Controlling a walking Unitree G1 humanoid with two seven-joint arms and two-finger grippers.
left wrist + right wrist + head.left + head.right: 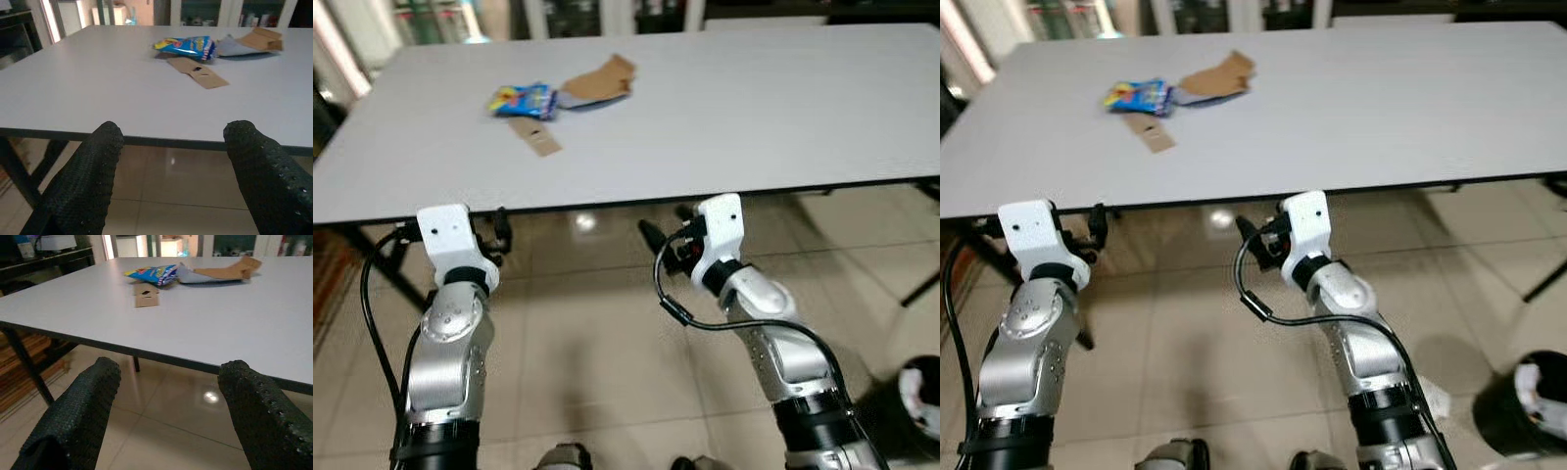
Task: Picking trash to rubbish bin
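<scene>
On the far left part of the white table [724, 127] lies the trash: a blue snack wrapper [522, 100], a flat brown cardboard strip [535, 135] just in front of it, and a crumpled brown and grey paper piece [597, 83] to its right. My left gripper [499, 230] is just in front of the table's front edge, a little above table-top height, open and holding nothing, its fingers [93, 171] spread wide. Also in front of that edge, further right, is my right gripper [666, 227], open and holding nothing. In the right wrist view the wrapper [151, 273] lies far across the tabletop.
A black rubbish bin [922, 394] with a white liner stands on the tiled floor at the lower right. Black table legs [386, 269] run down at the left. Shelves and cabinets line the wall behind the table.
</scene>
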